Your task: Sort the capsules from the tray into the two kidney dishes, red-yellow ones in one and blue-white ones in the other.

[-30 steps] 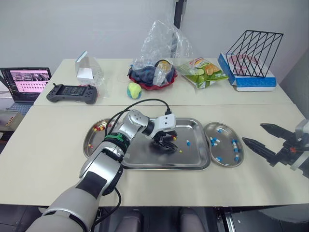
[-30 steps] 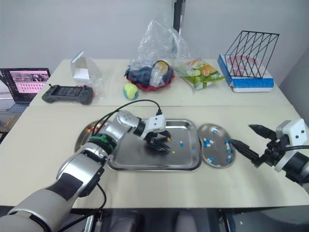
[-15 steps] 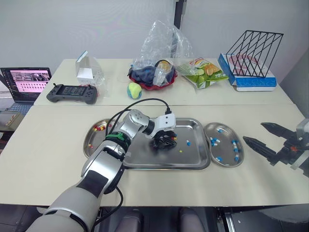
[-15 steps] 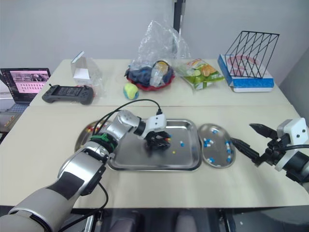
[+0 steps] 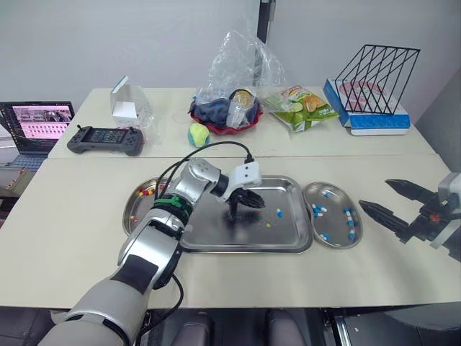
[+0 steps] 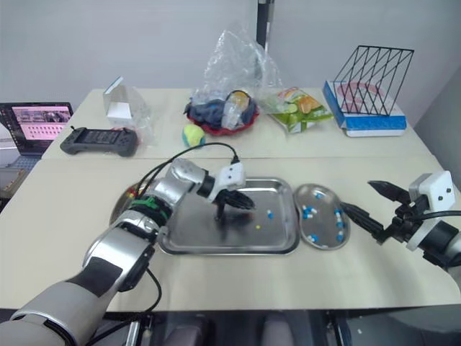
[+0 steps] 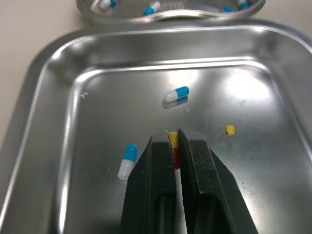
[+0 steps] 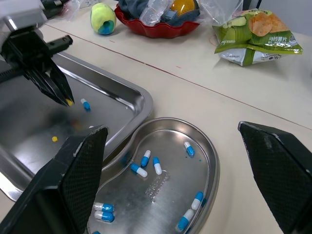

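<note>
Right, my left gripper [image 7: 171, 134] has its fingers [image 7: 154, 161] pressed in on a red-yellow capsule [image 7: 173, 147], pinching it over the middle of the tray [image 7: 45, 97]. Two blue-white capsules [image 7: 176, 93] and a yellow crumb [image 7: 230, 129] lie loose near the tips. My right gripper [image 5: 375, 193] hangs with its fingers spread wide over the table [image 5: 72, 238], just beyond the right kidney dish [image 5: 335, 223] (blue-white ones inside), and the left kidney dish [image 5: 132, 202] holds red-yellow ones.

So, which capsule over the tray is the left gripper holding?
The red-yellow capsule, pinched in the left gripper; both blue-white capsules lie loose on the tray.
</note>
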